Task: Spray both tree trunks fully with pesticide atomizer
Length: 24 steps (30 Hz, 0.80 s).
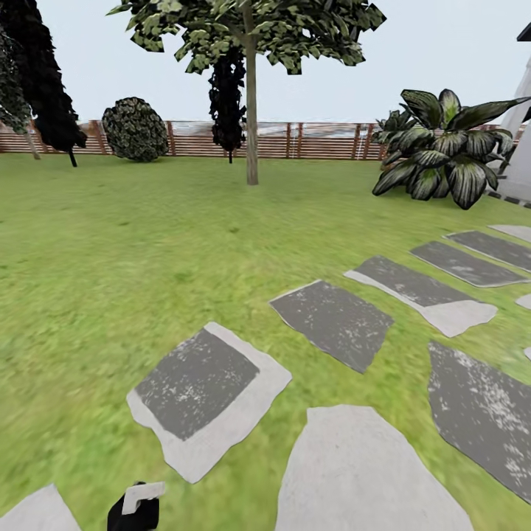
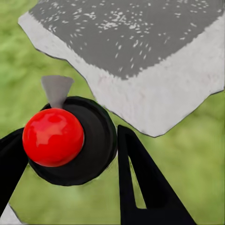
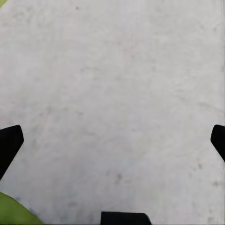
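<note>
One tree is seen straight ahead, well across the lawn. The pesticide atomizer is clamped between the left gripper fingers, so that arm's the sprayer; the right gripper fingers are spread, nothing held.

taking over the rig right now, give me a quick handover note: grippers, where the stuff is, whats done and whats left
Left gripper: shut on the pesticide atomizer, red top facing the wrist camera, held over lawn beside a stepping stone.
Right gripper: open, holding nothing, fingers spread wide above pale stone.
Things: one pale-trunked tree stands far ahead across the lawn, near the wooden fence. I can't pick out a second such tree.
Done: atomizer picked up.
Left: cross the lawn to the tree, spray its trunk until covered, then find and spray the second tree.
</note>
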{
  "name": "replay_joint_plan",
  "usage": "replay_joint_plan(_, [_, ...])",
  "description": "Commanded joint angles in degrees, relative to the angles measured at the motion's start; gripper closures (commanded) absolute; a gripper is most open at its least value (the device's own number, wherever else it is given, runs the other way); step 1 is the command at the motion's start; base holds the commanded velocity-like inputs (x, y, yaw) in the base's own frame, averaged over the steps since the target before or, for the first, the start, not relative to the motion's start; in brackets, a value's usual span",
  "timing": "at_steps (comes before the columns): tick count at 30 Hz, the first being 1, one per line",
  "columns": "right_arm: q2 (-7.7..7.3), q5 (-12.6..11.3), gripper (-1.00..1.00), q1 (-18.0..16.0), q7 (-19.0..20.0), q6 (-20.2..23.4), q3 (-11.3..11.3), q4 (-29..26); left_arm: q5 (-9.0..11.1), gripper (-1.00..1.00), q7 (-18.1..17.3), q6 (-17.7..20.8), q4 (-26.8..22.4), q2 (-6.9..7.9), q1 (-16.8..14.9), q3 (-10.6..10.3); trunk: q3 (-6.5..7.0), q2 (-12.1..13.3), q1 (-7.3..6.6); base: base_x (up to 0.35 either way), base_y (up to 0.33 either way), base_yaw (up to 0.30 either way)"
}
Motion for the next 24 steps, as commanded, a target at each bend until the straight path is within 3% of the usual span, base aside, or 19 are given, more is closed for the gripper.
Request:
replay_joint_plan(1, [0.0, 0.0, -1.0, 0.0, 0.01, 0.0, -0.01, 0.0, 0.0, 1.0, -0.04, 0.0, -0.01, 0.0, 0.0, -0.01, 0.0, 0.0, 0.0, 0.338, 0.0, 0.0])
replay_joint_plan(24, [0.02, 0.0, -1.0, 0.0, 0.04, 0.0, -0.01, 0.0, -0.07, 1.0, -0.04, 0.0, -0.01, 0.0, 0.0, -0.03, 0.0, 0.0, 0.0, 0.338, 0.0, 0.0])
